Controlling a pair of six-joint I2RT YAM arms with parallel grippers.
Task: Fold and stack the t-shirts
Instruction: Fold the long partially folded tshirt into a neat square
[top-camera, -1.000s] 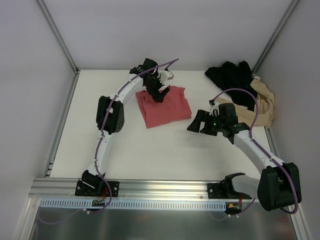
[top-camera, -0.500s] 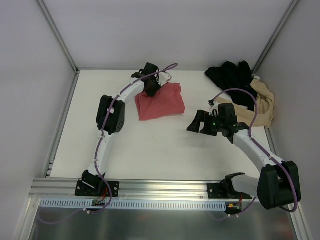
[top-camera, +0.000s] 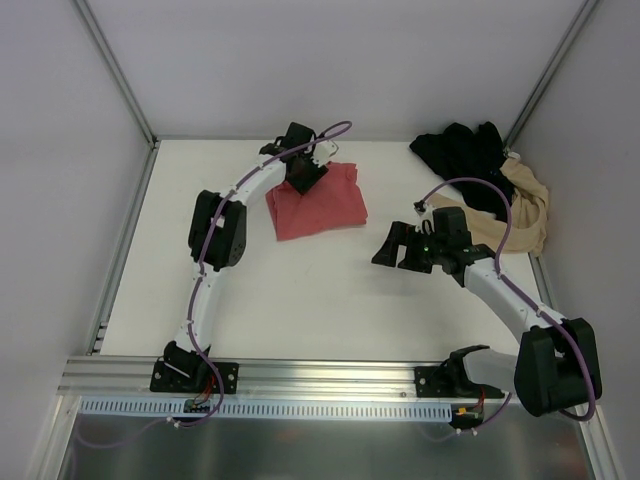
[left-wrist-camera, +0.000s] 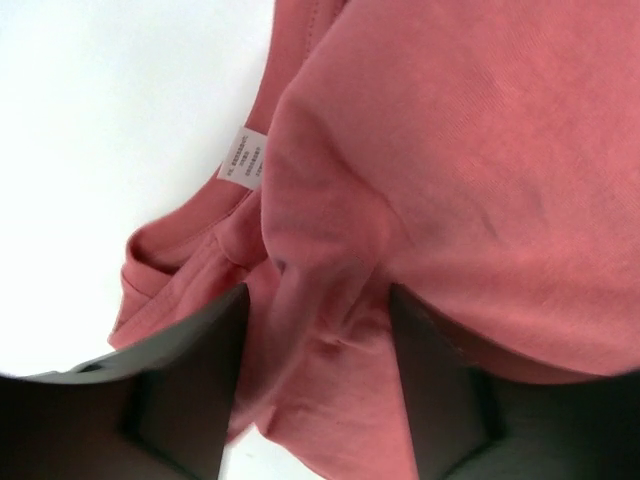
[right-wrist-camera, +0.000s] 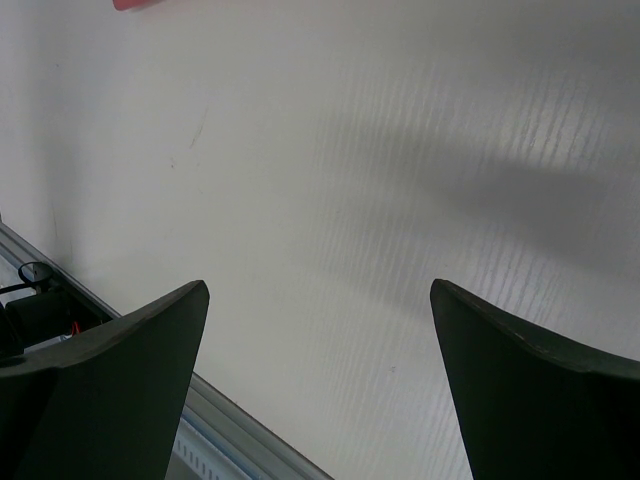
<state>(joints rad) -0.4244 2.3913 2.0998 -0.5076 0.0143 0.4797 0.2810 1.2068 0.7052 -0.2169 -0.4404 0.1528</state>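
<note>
- I'm seeing three shirts: red shirt (top-camera: 320, 205) lying folded far-centre, long axis left-right; black shirt (top-camera: 465, 155) and tan shirt (top-camera: 525, 215) heaped far right.
- Left gripper (left-wrist-camera: 315, 400) is straddling a red fold, half apart; grip I cannot tell.
- Right gripper (top-camera: 392, 245) is gaping, empty.

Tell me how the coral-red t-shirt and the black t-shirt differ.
The coral-red t-shirt lies folded flat; the black t-shirt is a crumpled heap. The coral-red one has the left gripper at it; the black one has none. Both rest on the table.
</note>
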